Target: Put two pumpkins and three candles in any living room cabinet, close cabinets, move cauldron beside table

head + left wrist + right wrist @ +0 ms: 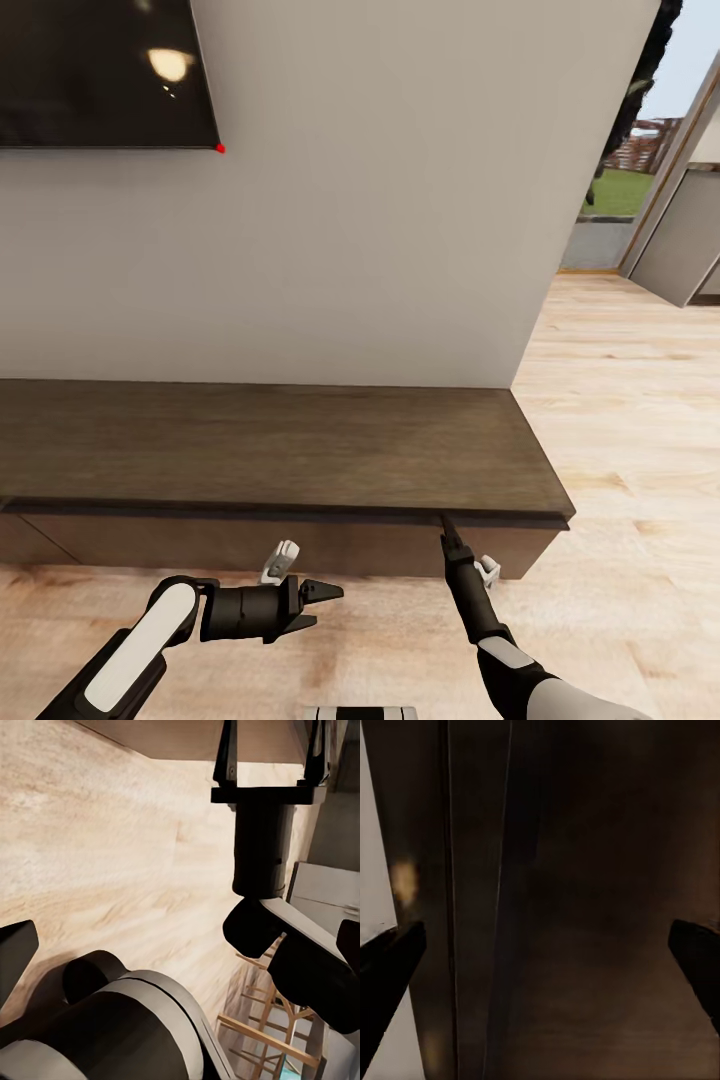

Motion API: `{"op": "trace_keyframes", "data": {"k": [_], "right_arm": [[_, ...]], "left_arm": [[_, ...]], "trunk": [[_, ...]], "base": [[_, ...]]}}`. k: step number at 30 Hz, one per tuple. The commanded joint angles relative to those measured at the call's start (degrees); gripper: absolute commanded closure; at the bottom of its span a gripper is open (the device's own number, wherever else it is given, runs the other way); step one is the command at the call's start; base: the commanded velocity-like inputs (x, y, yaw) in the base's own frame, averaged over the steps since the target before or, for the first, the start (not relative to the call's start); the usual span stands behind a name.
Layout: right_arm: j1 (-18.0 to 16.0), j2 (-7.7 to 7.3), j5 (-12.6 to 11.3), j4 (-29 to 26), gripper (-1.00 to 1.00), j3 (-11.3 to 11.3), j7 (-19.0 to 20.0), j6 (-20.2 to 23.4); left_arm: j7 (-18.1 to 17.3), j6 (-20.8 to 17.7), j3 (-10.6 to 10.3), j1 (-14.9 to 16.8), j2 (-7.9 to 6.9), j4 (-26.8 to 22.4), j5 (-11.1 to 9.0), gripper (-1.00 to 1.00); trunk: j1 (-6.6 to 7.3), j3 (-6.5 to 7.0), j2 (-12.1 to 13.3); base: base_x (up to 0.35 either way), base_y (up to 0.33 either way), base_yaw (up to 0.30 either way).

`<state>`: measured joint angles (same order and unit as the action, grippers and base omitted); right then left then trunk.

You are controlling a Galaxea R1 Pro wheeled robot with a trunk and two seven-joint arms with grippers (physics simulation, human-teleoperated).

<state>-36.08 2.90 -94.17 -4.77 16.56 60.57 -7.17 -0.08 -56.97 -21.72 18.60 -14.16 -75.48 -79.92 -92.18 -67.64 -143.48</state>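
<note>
Right gripper (444, 520) at the cabinet (280, 450) front edge.

The long dark cabinet stands against the grey wall (400, 200), below a black screen (100, 70). The right gripper's jaws are spread wide, its tip touching the lip under the cabinet top. The left gripper (325, 605) hovers over the wooden floor (620, 400) just before the cabinet, jaws apart and holding nothing.

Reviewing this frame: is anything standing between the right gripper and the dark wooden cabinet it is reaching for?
Nothing visible does. The right gripper is already up at the front top edge of the cabinet, fingers spread apart in its wrist view, with only dark wood ahead.
</note>
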Motion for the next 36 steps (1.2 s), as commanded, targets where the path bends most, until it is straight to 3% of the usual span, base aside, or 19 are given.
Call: {"op": "trace_keyframes", "data": {"k": [1,36], "right_arm": [[-0.04,0.00,-0.31,0.05,1.00,0.49,0.08,-0.55],[-0.04,0.00,-0.31,0.11,1.00,0.49,-0.54,-0.56]], "left_arm": [[-0.01,-0.07,-0.07,0.04,-0.06,-0.02,-0.06,-1.00],[-0.01,-0.07,-0.15,0.04,-0.04,-0.05,-0.06,-1.00]], "trunk": [[0.01,-0.05,-0.02],[0.01,-0.05,-0.02]], "base": [[0.000,0.000,0.000],[0.000,0.000,0.000]]}}
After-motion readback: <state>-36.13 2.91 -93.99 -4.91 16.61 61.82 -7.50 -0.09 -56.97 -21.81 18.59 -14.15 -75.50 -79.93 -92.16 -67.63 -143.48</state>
